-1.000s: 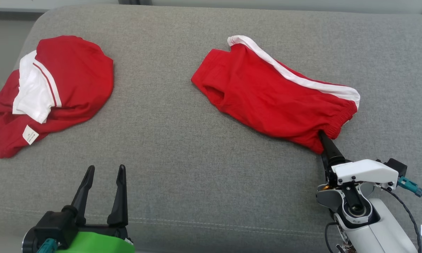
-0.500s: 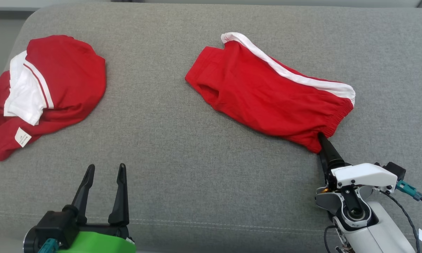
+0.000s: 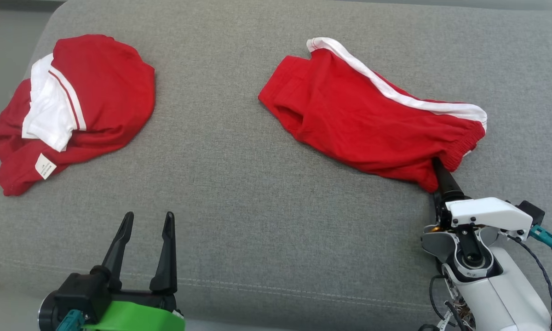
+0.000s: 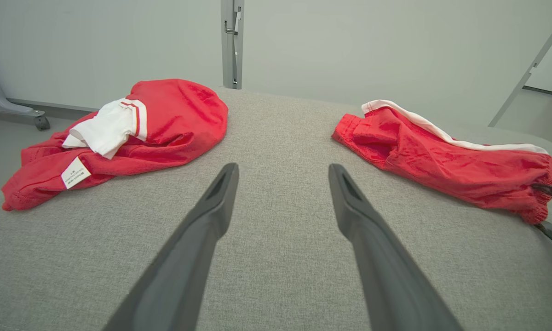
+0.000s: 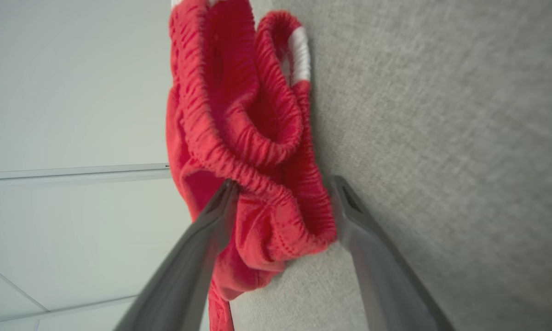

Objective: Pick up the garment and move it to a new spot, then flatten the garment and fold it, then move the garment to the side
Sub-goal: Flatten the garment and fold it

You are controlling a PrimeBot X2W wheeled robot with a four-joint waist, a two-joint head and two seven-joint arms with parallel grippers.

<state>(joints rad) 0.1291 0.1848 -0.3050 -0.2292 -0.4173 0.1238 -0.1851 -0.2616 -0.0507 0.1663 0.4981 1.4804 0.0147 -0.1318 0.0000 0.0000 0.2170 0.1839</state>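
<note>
We see a grey cushion [image 3: 257, 207] w/ a rounded far-left corner and a stitched seam [image 3: 303, 294] along its near edge, by the base of the L claw [image 3: 148, 219]. There's wide bare fabric btwn the two claws and straight ahead of the L claw, so open room there.

The garment [image 3: 368, 124], red shorts w/ a white side stripe [image 3: 395, 94], lies fairly flat ahead of the R claw [image 5: 284, 183] and runs away to its left. Its elastic waistband [image 5: 239, 151] is the end at that claw.

A 2nd garment [image 3: 106, 87], red and white, sits bunched well ahead-left of the L claw at the cushion's left edge, its label [image 3: 45, 166] showing.

R claw: released, fingers spread astride the waistband's near corner, cloth btwn them, not pinched. L claw: released, fingers over bare cushion.
</note>
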